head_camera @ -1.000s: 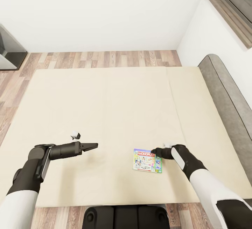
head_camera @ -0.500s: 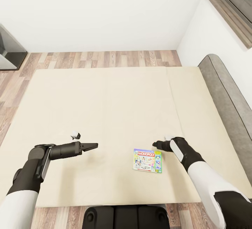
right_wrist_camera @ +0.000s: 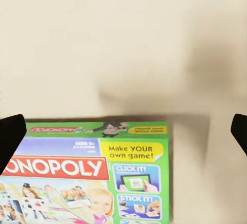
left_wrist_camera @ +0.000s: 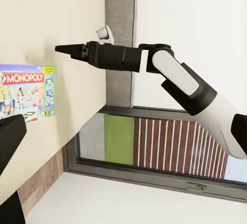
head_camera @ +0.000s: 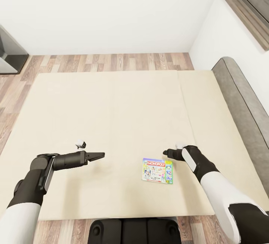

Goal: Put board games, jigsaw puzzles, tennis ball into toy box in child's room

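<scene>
One board game [head_camera: 157, 170], a white-green Monopoly box with red lettering, lies flat on the cream bed [head_camera: 112, 113] near its front edge. My right gripper [head_camera: 166, 153] hovers open just beyond the box's far right corner, not touching it. In the right wrist view the box [right_wrist_camera: 98, 177] lies below the gripper [right_wrist_camera: 123, 131], whose fingertips [right_wrist_camera: 11, 134] stand wide apart at the picture's edges. My left gripper [head_camera: 99, 156] hangs open over bare mattress, well left of the box. The left wrist view shows the box [left_wrist_camera: 27, 92] and the right gripper [left_wrist_camera: 64, 49] above it.
A grey padded bed frame [head_camera: 241, 98] runs along the right side under a window sill [head_camera: 243, 10]. Wood-plank floor [head_camera: 112, 61] lies beyond the bed, with a dark cabinet [head_camera: 9, 55] at far left. My base [head_camera: 134, 231] touches the bed's front edge.
My right gripper has drawn back from over the board game's far right corner to just beyond it. The box and the left arm have stayed put.
</scene>
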